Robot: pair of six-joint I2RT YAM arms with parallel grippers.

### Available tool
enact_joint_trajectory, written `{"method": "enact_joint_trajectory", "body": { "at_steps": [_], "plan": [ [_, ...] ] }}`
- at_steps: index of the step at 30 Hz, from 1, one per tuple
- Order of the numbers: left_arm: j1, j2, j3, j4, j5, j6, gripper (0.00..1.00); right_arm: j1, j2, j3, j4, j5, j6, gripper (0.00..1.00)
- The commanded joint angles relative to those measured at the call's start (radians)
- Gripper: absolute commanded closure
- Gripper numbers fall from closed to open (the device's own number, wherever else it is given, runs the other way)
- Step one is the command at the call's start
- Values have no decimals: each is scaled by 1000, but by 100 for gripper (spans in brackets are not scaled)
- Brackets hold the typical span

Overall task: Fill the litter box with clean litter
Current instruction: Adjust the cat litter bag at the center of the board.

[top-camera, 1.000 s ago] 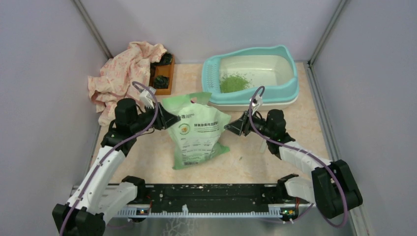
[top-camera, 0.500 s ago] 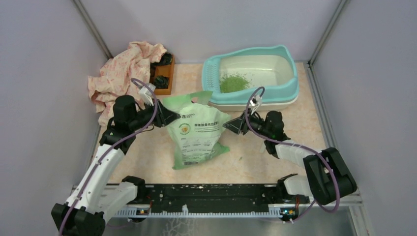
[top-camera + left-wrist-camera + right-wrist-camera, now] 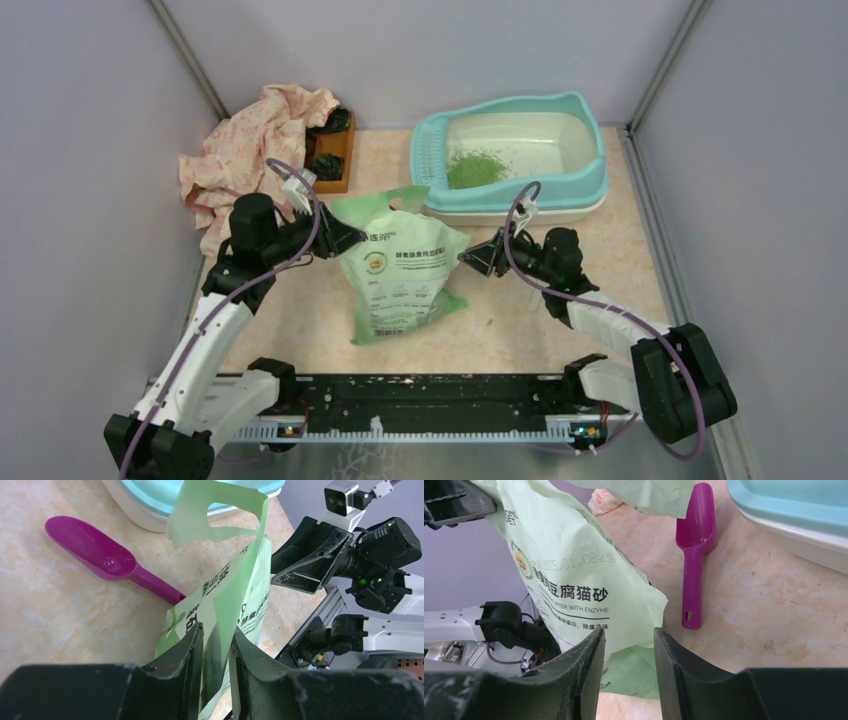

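Litter box behind upright bag; purple scoop between them.

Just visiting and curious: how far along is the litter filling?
Done: a small green litter pile lies in the litter box, most of the basin bare. In hand: the left arm's jaws pinch the bag; the right arm's jaws are open beside it. Left: pouring much more.

Setting: robotics lab test cell. Evidence: plain lilac-grey panels on aluminium corner posts enclose a marble-patterned bench. Behind the left end effector and right end effector, cabled arms run back to a black mounting rail. Between the two stands a printed green bag, a household item among lab fixtures.
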Motion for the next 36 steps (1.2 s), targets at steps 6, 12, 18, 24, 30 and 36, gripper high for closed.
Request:
{"method": "enact_joint_trajectory", "body": {
  "at_steps": [6, 12, 18, 24, 30, 36],
  "plan": [
    [-7, -2, 31, 4, 28, 3, 69, -5, 28, -4, 49, 27, -22, 59],
    [-7, -3, 38, 3, 33, 3, 69, -3, 133, 9, 187, 10, 30, 59],
    [-7, -3, 44, 5, 42, 3, 69, 11, 291, 11, 469, -46, 141, 59],
    [-8, -8, 53, 5, 60, 8, 69, 40, 505, 24, 884, -121, 326, 59],
    [-8, -3, 74, -7, 64, 21, 69, 69, 574, 46, 1042, -130, 379, 100],
    [-8, -12, 114, -48, 26, 60, 69, 70, 369, 5, 895, -87, 311, 100]
  ]
}}
